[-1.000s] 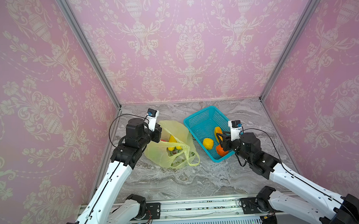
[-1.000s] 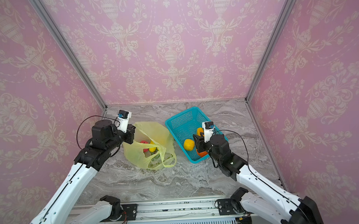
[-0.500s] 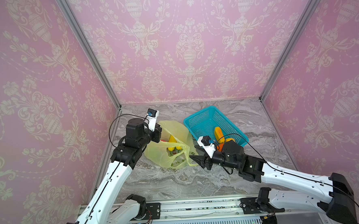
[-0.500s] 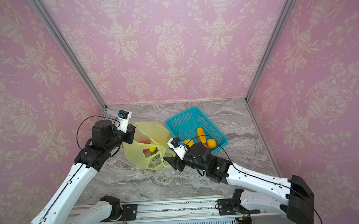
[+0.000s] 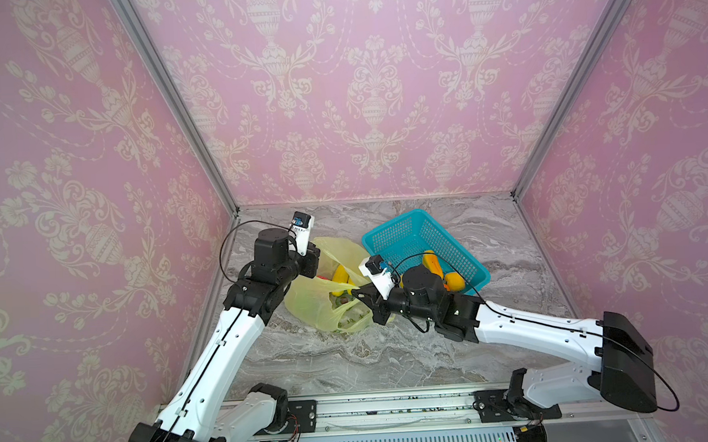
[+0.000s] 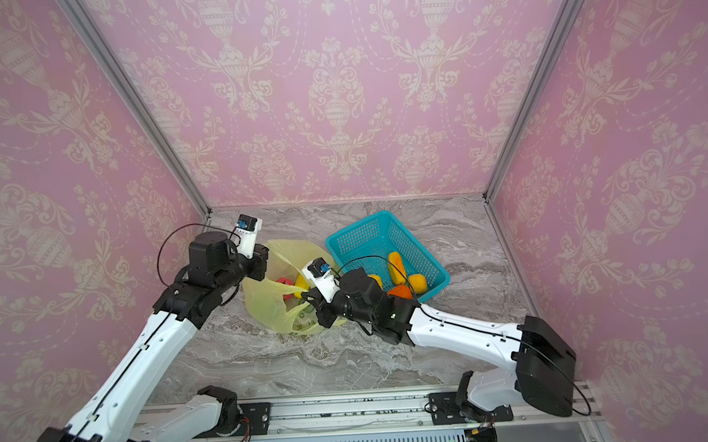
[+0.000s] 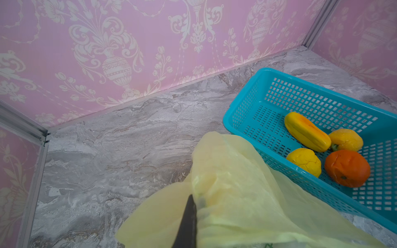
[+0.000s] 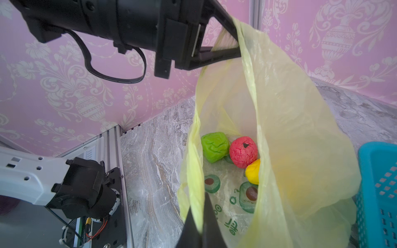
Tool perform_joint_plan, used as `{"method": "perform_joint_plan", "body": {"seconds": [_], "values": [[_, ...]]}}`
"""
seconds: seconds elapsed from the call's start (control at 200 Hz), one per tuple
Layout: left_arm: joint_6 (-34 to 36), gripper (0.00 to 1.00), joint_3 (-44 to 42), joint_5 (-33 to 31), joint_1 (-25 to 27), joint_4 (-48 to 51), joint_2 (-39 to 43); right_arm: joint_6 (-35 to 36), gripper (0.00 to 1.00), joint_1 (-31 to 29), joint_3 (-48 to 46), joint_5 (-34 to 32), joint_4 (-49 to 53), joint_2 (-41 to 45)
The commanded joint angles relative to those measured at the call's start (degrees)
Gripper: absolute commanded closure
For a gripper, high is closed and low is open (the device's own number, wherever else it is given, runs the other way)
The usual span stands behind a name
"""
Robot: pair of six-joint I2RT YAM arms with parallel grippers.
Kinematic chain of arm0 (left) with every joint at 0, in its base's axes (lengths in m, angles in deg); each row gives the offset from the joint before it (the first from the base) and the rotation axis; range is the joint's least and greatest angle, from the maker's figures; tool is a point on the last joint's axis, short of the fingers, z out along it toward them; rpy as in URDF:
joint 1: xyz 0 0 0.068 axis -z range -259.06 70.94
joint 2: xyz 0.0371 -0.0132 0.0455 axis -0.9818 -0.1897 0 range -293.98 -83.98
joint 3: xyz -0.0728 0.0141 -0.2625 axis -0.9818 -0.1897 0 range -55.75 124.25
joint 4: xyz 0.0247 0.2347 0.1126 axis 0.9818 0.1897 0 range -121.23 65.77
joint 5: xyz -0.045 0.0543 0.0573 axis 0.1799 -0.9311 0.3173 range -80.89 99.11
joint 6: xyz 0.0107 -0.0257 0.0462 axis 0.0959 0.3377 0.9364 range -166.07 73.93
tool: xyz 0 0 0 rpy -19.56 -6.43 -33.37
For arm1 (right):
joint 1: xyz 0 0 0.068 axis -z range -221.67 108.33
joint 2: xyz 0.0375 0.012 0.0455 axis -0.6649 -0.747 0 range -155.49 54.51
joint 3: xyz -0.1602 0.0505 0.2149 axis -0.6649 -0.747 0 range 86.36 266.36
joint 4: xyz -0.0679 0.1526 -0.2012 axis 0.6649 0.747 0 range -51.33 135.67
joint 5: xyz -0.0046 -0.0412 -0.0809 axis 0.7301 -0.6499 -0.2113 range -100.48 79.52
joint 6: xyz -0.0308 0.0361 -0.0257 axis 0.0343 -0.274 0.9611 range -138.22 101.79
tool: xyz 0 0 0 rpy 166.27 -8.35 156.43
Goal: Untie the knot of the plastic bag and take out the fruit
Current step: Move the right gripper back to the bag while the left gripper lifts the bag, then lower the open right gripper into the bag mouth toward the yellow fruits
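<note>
L arm bent, elbow up; left gripper [image 8: 235, 46] clamps thin yellow-green plastic bag [image 5: 307, 311] rim high. R arm stretched low; right gripper [image 8: 199, 223] pinches near rim. Green, red, yellow fruit [image 8: 242, 151] inside, beside teal mesh basket [image 5: 394, 233].

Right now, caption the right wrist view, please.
Left claw and right claw hold the bag open; green, red, yellow fruit inside.

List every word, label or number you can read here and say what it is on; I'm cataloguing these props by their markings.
On the plastic bag, green print beside avocado pictures: creased and sideways, not readable.
"PK": faint mark on the table; an uncertain reading.
Nothing else is legible.
</note>
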Motion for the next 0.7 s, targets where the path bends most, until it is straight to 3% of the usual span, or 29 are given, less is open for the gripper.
{"method": "perform_joint_plan", "body": {"seconds": [0.0,0.22,0.365,0.47,0.696], "values": [[-2.1,1.00,8.9,-9.4,-0.8,5.9,-6.5,-0.2,1.00,-0.3,5.6,-3.9,0.0,-2.0],[-6.3,1.00,28.2,-19.5,-1.7,15.5,-17.7,2.9,1.00,0.3,17.9,-7.2,8.8,-8.5],[-10.7,1.00,32.7,-20.0,-1.7,19.8,-19.3,7.0,1.00,0.1,17.0,0.9,8.9,-7.4],[-12.7,1.00,29.8,-17.7,-1.7,20.1,-17.8,11.5,1.00,-0.8,13.6,9.0,8.2,-6.1],[-13.4,1.00,15.0,-7.3,-1.7,13.5,-11.3,14.7,1.00,-3.6,10.3,12.6,10.7,-8.0]]}}
